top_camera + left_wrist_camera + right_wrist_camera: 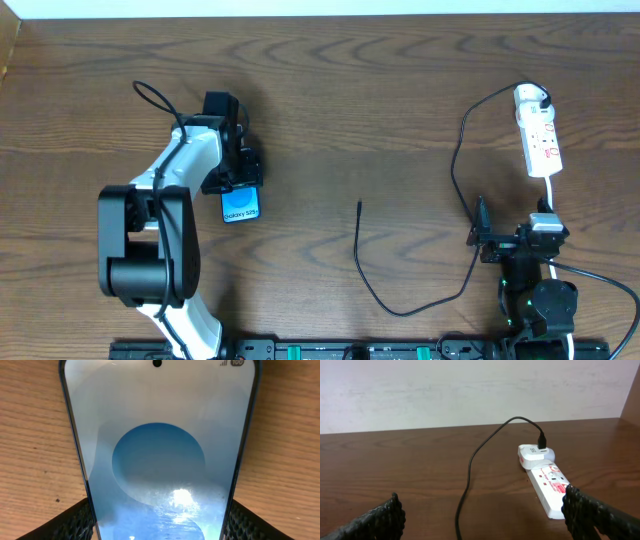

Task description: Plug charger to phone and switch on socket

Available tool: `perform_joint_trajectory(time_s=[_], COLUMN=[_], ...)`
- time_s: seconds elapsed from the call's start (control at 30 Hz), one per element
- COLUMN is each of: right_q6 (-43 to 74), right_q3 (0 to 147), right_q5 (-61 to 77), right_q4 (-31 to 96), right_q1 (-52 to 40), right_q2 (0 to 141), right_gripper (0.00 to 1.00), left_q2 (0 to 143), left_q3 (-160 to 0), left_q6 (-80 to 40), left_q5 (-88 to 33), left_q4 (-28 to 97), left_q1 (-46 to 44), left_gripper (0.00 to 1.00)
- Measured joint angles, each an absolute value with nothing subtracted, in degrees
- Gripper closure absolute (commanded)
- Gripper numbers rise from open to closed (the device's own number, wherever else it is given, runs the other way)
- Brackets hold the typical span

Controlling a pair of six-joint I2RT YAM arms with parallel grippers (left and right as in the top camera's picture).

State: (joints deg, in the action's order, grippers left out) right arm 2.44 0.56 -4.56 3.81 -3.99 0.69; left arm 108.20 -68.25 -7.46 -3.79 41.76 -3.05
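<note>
Honestly, this looked like the very first step: getting hold of the phone [241, 207] before any plugging happened. The left arm [175, 175] reached over it on the left side of the bench [330, 100]. In the left wrist view the left jaws sat one on each long edge of the phone, pads [75, 522] right up against its sides, so they read as clamped across its width. The blue screen faced up, and from overhead only the "Galaxy S25" end poked out from under the wrist.

The charger [358, 238] was nowhere near it. Its small tip [360, 205] lay loose mid-bench, well apart from the phone. The cable looped toward the front edge, then back up the right side to a white adapter [534, 455] seated in the far end of the socket [542, 145]. So the mains end looked sorted, but the phone end wasn't. Whether the red switches were on or off was too small to tell.

The right jaws were spread wide with nothing between them, parked well above the bench and facing the socket, with the cable running past just ahead.

Next move, probably: the right arm [535, 270] would need to go for that loose tip, pinch it close to the end so it wouldn't flop, and line it up with the phone's port while the left side braced the phone. Which end had the port wasn't visible, so that part was a guess. A thin tip lying flat on wood would likely be fiddly to pick up.
</note>
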Motion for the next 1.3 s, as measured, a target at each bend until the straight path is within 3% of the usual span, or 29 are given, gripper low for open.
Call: perform_joint_trajectory(time_s=[0.53, 0.97, 1.3], right_q6=[2.44, 2.44, 2.44], right_q3=[0.56, 0.56, 0.56], right_q5=[-4.56, -4.56, -4.56], right_q4=[3.81, 3.81, 3.81], right_q1=[-3.99, -3.99, -3.99], right_q2=[0.69, 0.69, 0.69], right_gripper=[0.01, 0.01, 0.01], left_q2=[105.1, 104.99, 104.99], left_q3=[-68.29, -69.14, -69.17], left_q6=[-7.55, -14.15, -27.7], left_q5=[-12.51, -38.17, -59.96], left_q4=[42.24, 41.34, 40.49], left_q1=[-3.05, -3.05, -3.05], left_gripper=[0.93, 0.93, 0.93])
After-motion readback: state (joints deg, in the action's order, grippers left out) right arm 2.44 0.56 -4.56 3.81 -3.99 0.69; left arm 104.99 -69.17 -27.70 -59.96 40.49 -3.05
